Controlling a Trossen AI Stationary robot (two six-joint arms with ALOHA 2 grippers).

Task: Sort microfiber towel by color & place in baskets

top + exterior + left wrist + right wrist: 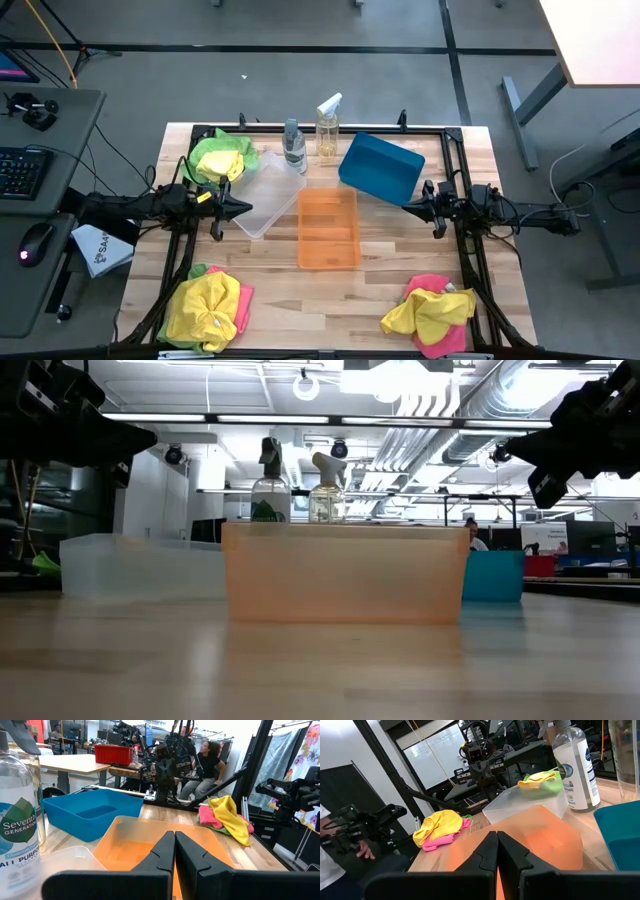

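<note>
Hovering over the wooden table (390,270), both my arms wait apart: my left gripper (243,209) beside the clear basket (268,192), fingers pressed together and empty; my right gripper (407,205) at the tilted teal basket (380,168), fingers likewise closed on nothing. Between them sits the orange basket (328,228). Towels lie in three heaps: yellow-pink at near left (208,308), pink-yellow at near right (432,312), green-yellow at far left (222,158). Two spray bottles (294,146) stand behind.
</note>
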